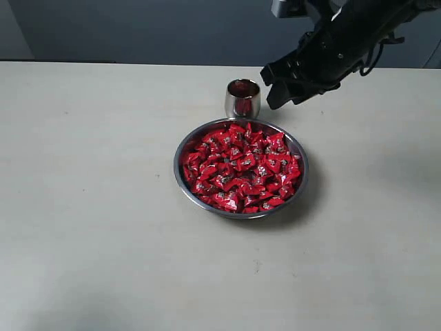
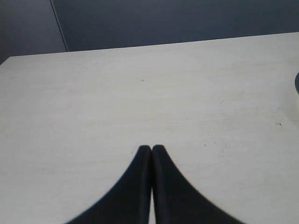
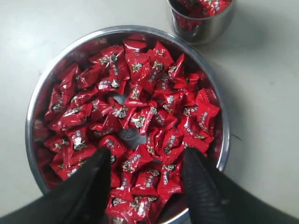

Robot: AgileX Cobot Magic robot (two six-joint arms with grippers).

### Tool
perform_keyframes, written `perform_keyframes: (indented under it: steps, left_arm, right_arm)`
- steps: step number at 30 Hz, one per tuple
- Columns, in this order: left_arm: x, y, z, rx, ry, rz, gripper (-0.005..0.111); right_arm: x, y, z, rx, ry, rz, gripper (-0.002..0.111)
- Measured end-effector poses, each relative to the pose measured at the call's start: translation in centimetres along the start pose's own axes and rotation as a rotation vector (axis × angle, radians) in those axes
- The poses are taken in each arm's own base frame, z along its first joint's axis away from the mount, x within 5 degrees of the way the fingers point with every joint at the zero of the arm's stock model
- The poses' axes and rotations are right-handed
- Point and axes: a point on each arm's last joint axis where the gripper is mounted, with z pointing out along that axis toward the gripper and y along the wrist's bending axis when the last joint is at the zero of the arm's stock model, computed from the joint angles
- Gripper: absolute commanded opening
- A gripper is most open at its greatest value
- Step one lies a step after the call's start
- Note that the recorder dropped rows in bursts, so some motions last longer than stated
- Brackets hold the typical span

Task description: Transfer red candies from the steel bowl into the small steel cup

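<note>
The steel bowl [image 1: 178,165] sits mid-table, heaped with red candies [image 1: 241,169]. Just behind it stands the small steel cup [image 1: 242,98], with red candies inside. My right gripper [image 1: 270,88] hangs in the air to the right of the cup, above the bowl's far edge. In the right wrist view the gripper [image 3: 145,156] is open and holds nothing, with the candies [image 3: 135,116], the bowl's rim [image 3: 35,98] and the cup [image 3: 205,23] below it. My left gripper [image 2: 152,148] is shut and empty over bare table. It is outside the exterior view.
The pale table [image 1: 89,207] stretches wide to the left, right and front of the bowl. A dark wall [image 1: 138,27] runs behind the table's far edge. The right arm [image 1: 351,34] reaches in from the upper right.
</note>
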Motion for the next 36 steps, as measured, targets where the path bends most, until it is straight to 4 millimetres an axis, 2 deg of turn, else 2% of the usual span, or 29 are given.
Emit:
perform_keyframes:
  steps: [8, 16, 20, 32, 36]
  left_arm:
    - [0.0, 0.0, 0.0, 0.0, 0.0, 0.0, 0.0]
    - [0.0, 0.0, 0.0, 0.0, 0.0, 0.0, 0.0]
    - [0.0, 0.0, 0.0, 0.0, 0.0, 0.0, 0.0]
    - [0.0, 0.0, 0.0, 0.0, 0.0, 0.0, 0.0]
    - [0.0, 0.0, 0.0, 0.0, 0.0, 0.0, 0.0]
  right_arm:
    - [2.1, 0.4, -0.5, 0.013, -0.007, 0.018, 0.047]
    - [1.8, 0.6, -1.0, 0.007, -0.063, 0.038, 0.047]
    - [1.7, 1.0, -0.4, -0.003, -0.063, 0.036, 0.047]
    - [2.4, 6.0, 6.9, -0.068, 0.056, -0.078, 0.047]
    - [2.2, 7.5, 8.6, -0.085, 0.077, -0.115, 0.047]
